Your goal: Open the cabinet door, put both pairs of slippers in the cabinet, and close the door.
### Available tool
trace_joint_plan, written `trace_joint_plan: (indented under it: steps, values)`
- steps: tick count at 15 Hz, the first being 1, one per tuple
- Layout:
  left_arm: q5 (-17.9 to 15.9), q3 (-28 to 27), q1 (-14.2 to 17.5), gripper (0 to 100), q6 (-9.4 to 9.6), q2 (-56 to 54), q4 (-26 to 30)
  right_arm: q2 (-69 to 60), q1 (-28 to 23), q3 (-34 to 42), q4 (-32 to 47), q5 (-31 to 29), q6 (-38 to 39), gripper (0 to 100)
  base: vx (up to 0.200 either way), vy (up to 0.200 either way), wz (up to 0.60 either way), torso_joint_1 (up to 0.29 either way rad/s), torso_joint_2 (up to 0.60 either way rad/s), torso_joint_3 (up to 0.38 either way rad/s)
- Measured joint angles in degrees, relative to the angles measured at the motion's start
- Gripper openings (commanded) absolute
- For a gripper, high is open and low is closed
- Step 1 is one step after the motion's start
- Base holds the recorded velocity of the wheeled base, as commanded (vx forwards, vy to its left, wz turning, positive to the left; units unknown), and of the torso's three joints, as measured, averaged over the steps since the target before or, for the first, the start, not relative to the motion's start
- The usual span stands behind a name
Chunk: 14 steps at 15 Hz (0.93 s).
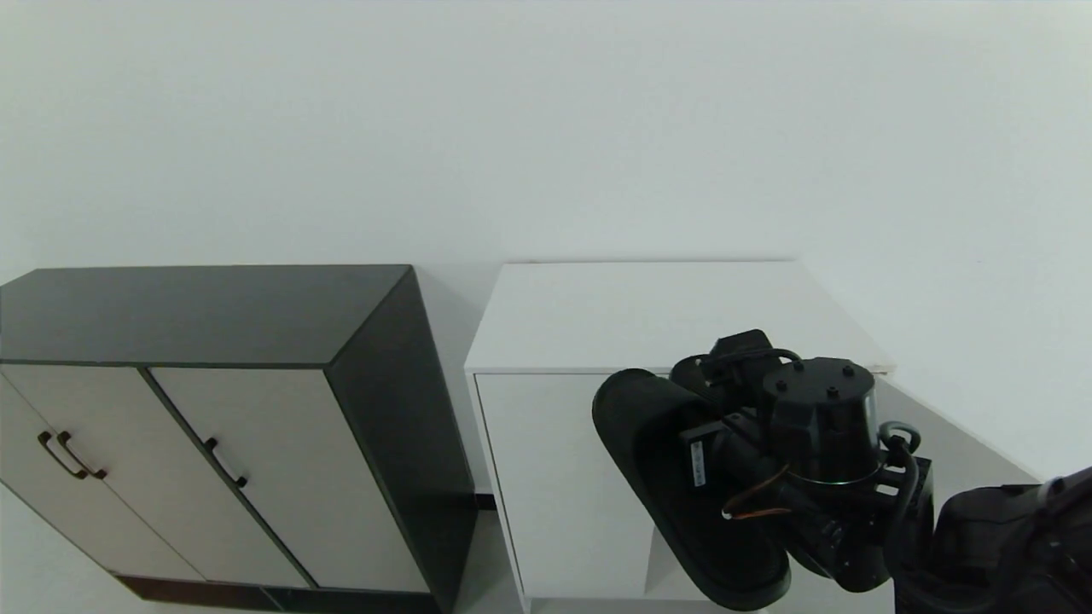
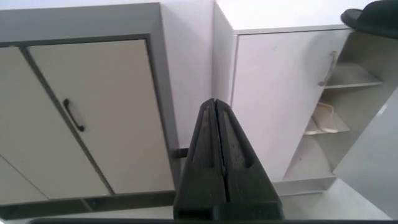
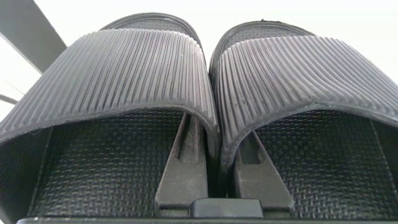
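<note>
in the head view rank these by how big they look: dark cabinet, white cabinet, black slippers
1. dark cabinet, narrowly largest
2. white cabinet, a close second, partly hidden
3. black slippers, smallest, though nearest the camera

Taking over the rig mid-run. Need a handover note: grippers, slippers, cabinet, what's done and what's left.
Left gripper: shut, empty, pointed at the cabinets.
Right gripper: shut on the black slippers, held in front of the white cabinet.
Cabinet is open, with the light slippers on a lower shelf.
Done: cabinet opened, light pair in.
Left: shelve the black pair, shut the cabinet.
</note>
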Motion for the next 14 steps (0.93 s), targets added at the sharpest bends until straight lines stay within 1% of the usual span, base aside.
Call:
trace_joint_plan:
  steps: [12, 14]
  values:
    - [0.0, 0.0, 0.0, 0, 0.02, 0.0, 0.0, -0.8, 0.4, 0.9, -0.1, 0.1, 0.0, 0, 0.000, -0.200, 0.00, 0.002, 0.00, 0.002]
    - [0.0, 0.0, 0.0, 0, -0.05, 0.0, 0.0, -0.9, 0.4, 1.2, -1.1, 0.1, -0.1, 0, 0.000, 0.000, 0.00, 0.000, 0.00, 0.000]
